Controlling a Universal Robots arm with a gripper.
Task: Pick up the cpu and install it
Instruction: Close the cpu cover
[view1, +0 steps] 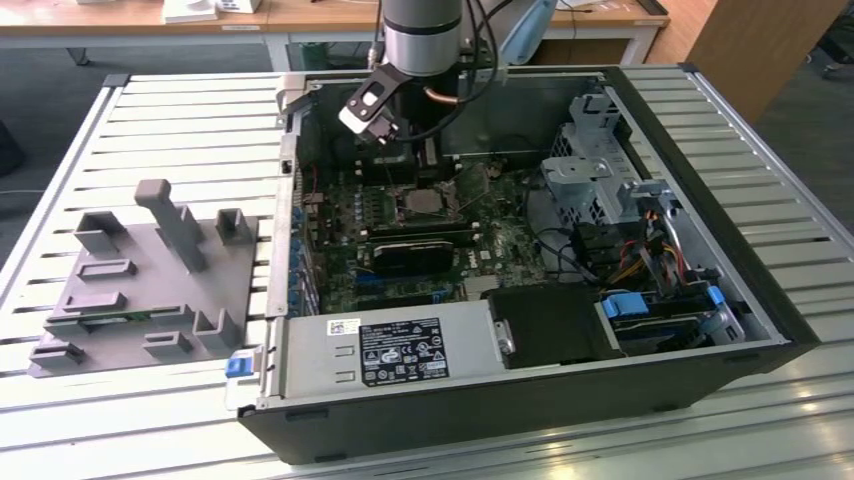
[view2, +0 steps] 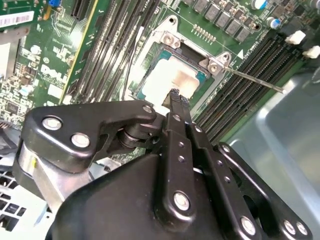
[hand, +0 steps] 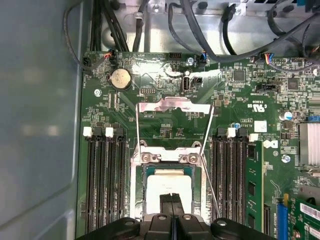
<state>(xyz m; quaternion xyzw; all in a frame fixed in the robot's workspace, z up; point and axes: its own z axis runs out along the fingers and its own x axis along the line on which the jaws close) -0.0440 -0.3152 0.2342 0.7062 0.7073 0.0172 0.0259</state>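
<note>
The cpu, a silvery square chip, lies flat in the open socket on the green motherboard; it also shows in the second wrist view and in the exterior view. My gripper hangs just above the chip's middle with its two black fingers pressed together and nothing between them. The second wrist view shows the fingertips over the chip's near edge. The socket's metal load plate is swung open and its thin lever stands free.
The computer case lies open on a slatted table. Memory slots flank the socket on both sides. A power supply, a graphics card and drive cages crowd the case. A grey tray with upright posts stands at the exterior view's left.
</note>
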